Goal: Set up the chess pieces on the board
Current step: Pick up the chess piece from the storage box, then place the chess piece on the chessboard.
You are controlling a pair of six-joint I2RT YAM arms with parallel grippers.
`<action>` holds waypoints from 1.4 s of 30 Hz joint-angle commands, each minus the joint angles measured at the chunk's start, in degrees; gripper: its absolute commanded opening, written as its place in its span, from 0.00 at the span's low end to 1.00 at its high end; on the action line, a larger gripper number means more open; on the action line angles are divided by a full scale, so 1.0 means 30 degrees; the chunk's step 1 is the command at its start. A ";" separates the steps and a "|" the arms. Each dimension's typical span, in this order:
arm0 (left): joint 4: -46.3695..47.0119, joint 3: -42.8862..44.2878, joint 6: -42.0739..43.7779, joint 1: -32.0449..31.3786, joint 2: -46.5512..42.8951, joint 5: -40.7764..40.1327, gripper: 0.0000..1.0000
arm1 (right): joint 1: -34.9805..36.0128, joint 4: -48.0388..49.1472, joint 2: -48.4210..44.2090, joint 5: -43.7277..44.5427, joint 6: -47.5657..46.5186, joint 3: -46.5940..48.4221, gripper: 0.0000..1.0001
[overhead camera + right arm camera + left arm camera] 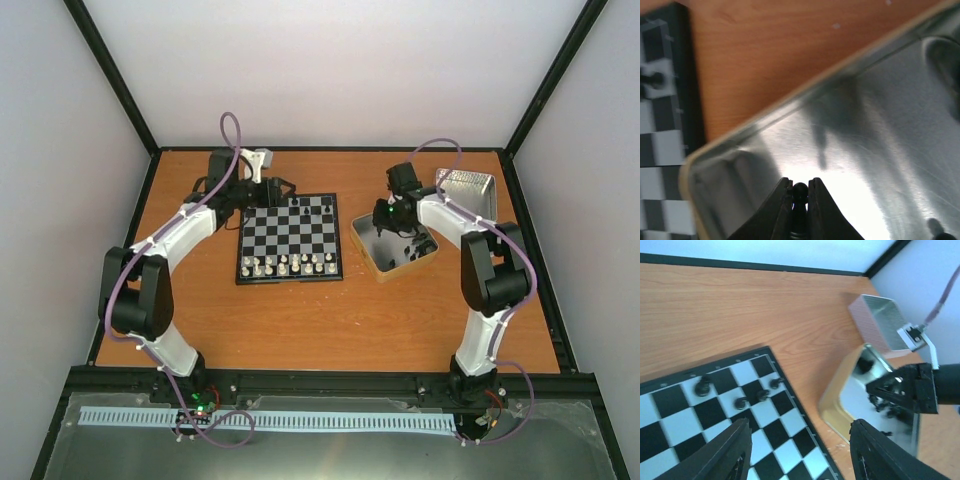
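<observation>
The board point(290, 238) lies mid-table, with a few black chess pieces point(303, 205) on its far rows and white pieces point(290, 266) along its near rows. My left gripper point(281, 188) hovers open and empty over the board's far edge; several black pieces point(740, 403) stand just ahead of its wide-apart fingers point(735, 450). My right gripper point(401, 222) is inside the open tin tray point(366, 243) and is shut on a black pawn point(800, 192), held by its head above the shiny floor point(865, 125).
More black pieces point(885, 407) lie in the tray beside the right gripper point(897, 390). A second tin point(467, 188) sits at the back right, also in the left wrist view point(880, 320). The board's edge point(660, 125) lies left of the tray rim point(790, 107).
</observation>
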 commanded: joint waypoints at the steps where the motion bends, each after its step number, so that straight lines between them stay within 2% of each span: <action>1: 0.3772 -0.0573 -0.1839 -0.0683 0.0287 0.4061 0.56 | -0.0097 0.2842 -0.1903 -0.1846 0.1990 -0.0684 0.10; 7: 0.4927 0.0721 -0.1211 -0.2783 0.2076 0.5259 0.56 | -0.0087 0.6642 -0.3754 -0.4523 0.3721 -0.1664 0.12; 10: 0.6691 0.0661 -0.2222 -0.3059 0.2461 0.6224 0.56 | -0.0091 0.8505 -0.4270 -0.5376 0.5080 -0.1913 0.12; 14: 0.9925 0.1055 -0.4361 -0.3432 0.3406 0.6433 0.60 | -0.0082 0.8097 -0.3676 -0.6782 0.8355 -0.0576 0.12; 21: 0.9275 0.2049 -0.4937 -0.3960 0.4396 0.4946 0.62 | -0.0053 0.9385 -0.3600 -0.7738 1.1416 -0.0314 0.12; 27: 1.0345 0.2136 -0.6355 -0.3989 0.4945 0.5856 0.56 | 0.0041 0.9935 -0.3737 -0.7589 1.2390 -0.0549 0.12; 34: 1.0466 0.2190 -0.6162 -0.4190 0.5184 0.6510 0.54 | 0.0132 1.0630 -0.3559 -0.7653 1.3256 -0.0804 0.12; 42: 1.0131 0.3063 -0.7184 -0.4253 0.5773 0.6121 0.37 | 0.0329 1.0352 -0.3410 -0.7622 1.2817 -0.0664 0.12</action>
